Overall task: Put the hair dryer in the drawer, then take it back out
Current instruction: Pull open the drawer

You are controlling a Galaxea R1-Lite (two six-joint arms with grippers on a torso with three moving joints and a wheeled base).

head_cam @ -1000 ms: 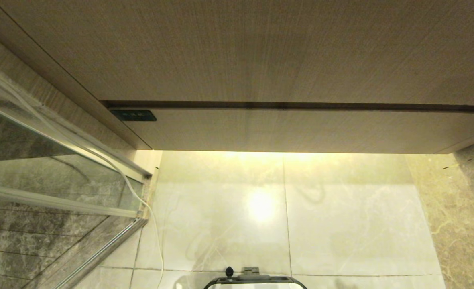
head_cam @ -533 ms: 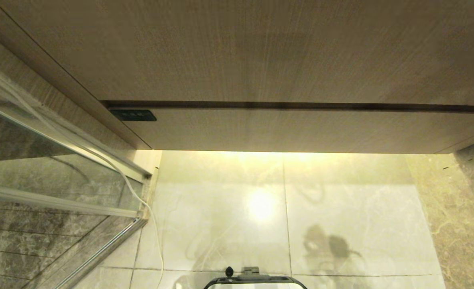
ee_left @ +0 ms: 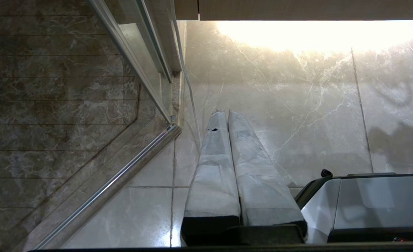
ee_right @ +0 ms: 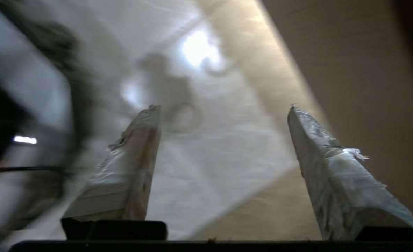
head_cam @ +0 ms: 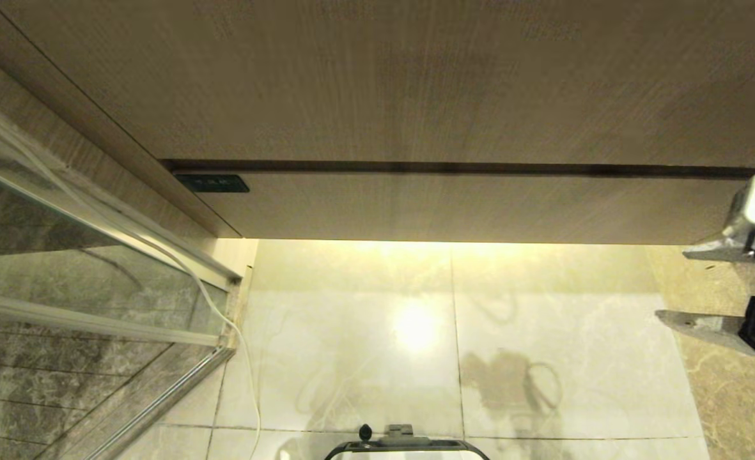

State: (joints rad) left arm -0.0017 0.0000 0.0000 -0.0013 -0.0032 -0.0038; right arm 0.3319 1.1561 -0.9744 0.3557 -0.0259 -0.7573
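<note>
The right tool [head_cam: 693,287] stands with its two wrapped fingers [ee_right: 129,175] wide apart and nothing between them, a spread that suits taking hold of something, likely the front of the drawer [head_cam: 467,207], which sits flush and shut under the taller wood-grain panel [head_cam: 383,76]. It reaches in near that front's right end, just below its lower edge. The hair dryer shows in no view, so where it lies cannot be told. A small black label plate [head_cam: 212,184] marks the front's left end. The left tool [ee_left: 227,115] hangs parked over the pale tiled floor [head_cam: 351,332], fingers pressed together, beside the glass partition [head_cam: 83,255] with a white cord [head_cam: 224,319] trailing down it
</note>
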